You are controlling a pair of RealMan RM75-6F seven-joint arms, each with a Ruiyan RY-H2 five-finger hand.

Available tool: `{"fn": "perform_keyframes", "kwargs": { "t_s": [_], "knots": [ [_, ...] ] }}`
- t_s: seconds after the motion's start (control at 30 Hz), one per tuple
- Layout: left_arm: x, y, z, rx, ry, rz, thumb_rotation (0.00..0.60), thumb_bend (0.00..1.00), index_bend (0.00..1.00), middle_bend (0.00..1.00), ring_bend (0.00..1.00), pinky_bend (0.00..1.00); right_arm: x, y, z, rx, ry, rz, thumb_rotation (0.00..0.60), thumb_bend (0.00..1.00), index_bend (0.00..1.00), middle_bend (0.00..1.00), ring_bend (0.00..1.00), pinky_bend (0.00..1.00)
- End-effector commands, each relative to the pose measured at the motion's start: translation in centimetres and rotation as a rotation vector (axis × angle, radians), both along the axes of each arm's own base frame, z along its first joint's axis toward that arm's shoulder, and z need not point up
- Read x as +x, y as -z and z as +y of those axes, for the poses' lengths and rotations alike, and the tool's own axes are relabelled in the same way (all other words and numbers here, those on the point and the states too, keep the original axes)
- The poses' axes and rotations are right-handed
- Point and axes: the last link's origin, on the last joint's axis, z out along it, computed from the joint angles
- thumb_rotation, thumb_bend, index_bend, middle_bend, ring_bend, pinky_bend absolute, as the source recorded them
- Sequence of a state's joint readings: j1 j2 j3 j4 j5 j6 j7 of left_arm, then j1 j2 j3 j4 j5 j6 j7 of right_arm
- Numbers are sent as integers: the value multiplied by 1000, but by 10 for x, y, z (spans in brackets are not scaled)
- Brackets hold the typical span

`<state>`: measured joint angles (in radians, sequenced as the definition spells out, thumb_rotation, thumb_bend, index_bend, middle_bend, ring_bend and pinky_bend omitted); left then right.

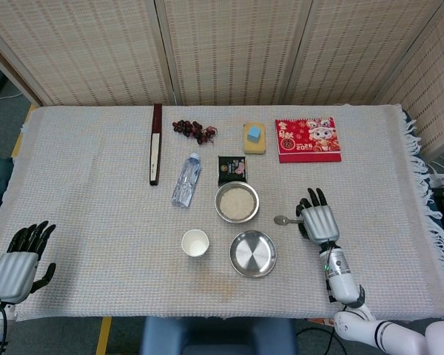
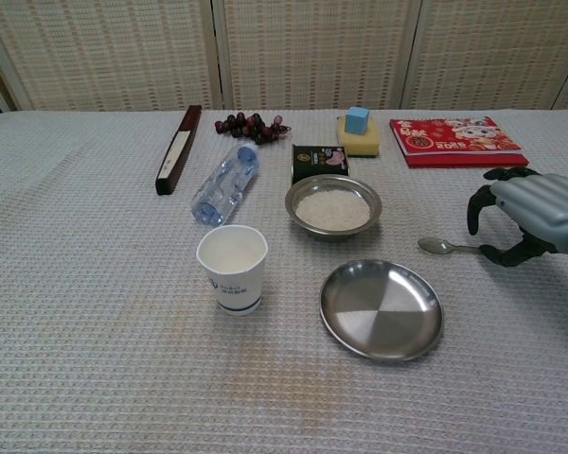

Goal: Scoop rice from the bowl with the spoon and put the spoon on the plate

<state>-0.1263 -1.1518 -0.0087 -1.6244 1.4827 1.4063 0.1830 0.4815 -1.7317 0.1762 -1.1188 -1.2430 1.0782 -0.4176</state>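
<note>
Metal spoon (image 2: 442,247) under right hand (image 2: 528,214)

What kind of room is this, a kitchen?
Probably a test room, not a kitchen: a cloth-covered table hemmed in by woven folding screens, with unrelated items like grapes, a sponge and a red booklet.

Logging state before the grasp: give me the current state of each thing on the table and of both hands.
spoon: flat on the cloth, handle under the right hand, not lifted
bowl: upright, holds rice
plate: upright, empty
paper cup: upright
water bottle: on its side, capped
right hand: over the spoon handle, fingers curled; grip unclear
left hand: raised near the table's edge, holding nothing
</note>
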Motion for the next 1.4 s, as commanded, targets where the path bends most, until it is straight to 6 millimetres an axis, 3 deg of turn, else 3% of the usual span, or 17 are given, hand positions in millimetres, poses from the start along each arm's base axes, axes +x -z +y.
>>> {"fn": "perform_keyframes", "kwargs": {
  "t_s": [0.03,0.37,1.4],
  "knots": [
    [0,0,1,-1,-1,-1,600,413,0,0,0,83,0,3,-1,3,3,11,600,320,470,289,0,0],
    [0,-1,0,-5,-3,3,600,417,0,0,0,86,1,12,-2,24,9,25,600,331,476,288,0,0],
    [-1,1,0,-24,-12,10,600,415,0,0,0,89,2,16,-1,10,0,36,600,332,520,306,0,0]
  ]
}}
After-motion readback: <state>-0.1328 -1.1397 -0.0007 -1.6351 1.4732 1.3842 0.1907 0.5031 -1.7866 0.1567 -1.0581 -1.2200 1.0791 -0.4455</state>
